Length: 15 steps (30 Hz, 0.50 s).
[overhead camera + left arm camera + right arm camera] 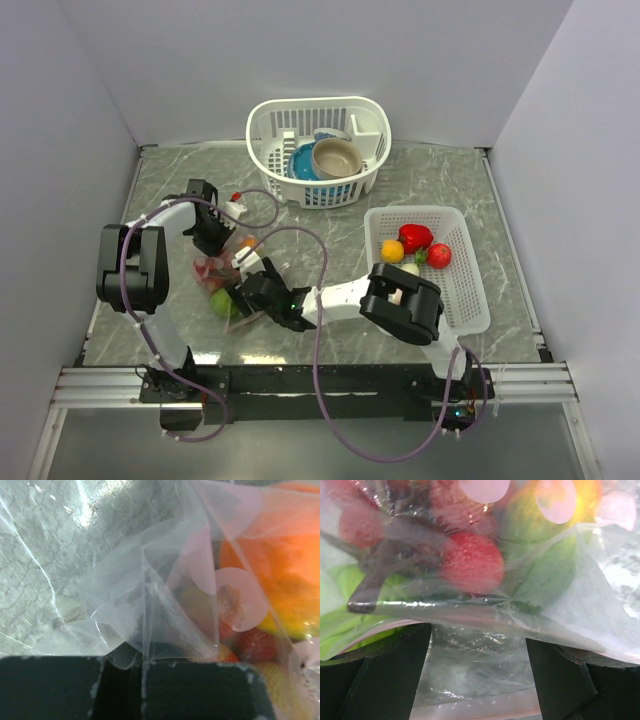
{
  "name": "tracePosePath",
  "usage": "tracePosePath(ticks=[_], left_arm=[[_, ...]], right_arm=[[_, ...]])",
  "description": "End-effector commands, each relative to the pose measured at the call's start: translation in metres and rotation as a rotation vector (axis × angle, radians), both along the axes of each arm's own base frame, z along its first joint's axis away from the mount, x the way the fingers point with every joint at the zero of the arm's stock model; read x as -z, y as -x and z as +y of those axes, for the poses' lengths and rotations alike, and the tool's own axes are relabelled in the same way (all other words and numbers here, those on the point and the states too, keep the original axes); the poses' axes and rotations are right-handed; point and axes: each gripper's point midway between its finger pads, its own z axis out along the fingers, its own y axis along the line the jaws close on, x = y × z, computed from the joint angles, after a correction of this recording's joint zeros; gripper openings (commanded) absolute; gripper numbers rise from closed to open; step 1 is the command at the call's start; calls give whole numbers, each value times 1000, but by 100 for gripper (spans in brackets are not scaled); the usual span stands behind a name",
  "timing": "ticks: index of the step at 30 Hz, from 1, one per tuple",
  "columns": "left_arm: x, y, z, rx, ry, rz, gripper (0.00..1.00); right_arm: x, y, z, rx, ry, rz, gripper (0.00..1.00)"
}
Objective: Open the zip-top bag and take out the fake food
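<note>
The clear zip-top bag (pixel 225 272) lies on the table's left side with fake food inside: a red strawberry (pixel 472 562), an orange fruit (pixel 280 565) and a green piece (pixel 222 305). My left gripper (pixel 213 238) is at the bag's far end, and in the left wrist view it (pixel 141 661) is shut on a fold of the bag's film. At the bag's near end, my right gripper (pixel 250 293) stands open (pixel 477 640). The loose film and the pink zip strip (pixel 485 712) lie between its fingers without being pinched.
A white mesh basket (pixel 470 290) at the right holds a red pepper (pixel 415 237), a strawberry (pixel 439 255) and a small orange fruit (pixel 392 250). A second white basket (pixel 268 135) at the back holds a blue bowl (pixel 302 165) and a tan bowl (pixel 336 157).
</note>
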Motion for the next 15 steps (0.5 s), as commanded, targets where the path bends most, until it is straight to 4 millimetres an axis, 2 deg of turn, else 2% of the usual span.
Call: tracePosePath(ticks=[1, 5, 6, 7, 9, 12, 15], left_arm=[[29, 45, -3, 37, 12, 199, 1], [33, 51, -9, 64, 11, 224, 1], [33, 52, -11, 69, 11, 229, 1], [34, 55, -12, 74, 13, 237, 1], [37, 56, -14, 78, 6, 244, 1], [38, 58, -17, 85, 6, 249, 1], [40, 63, -19, 99, 9, 270, 1]], right_arm=[[-28, -31, 15, 28, -91, -55, 83], [-31, -39, 22, 22, -93, -67, 83], [-26, -40, 23, 19, -82, -63, 83], [-31, -42, 28, 12, -96, -62, 82], [-25, -44, 30, 9, -93, -51, 81], [-21, -44, 34, -1, -103, -30, 75], [-21, -42, 35, -7, -119, -17, 61]])
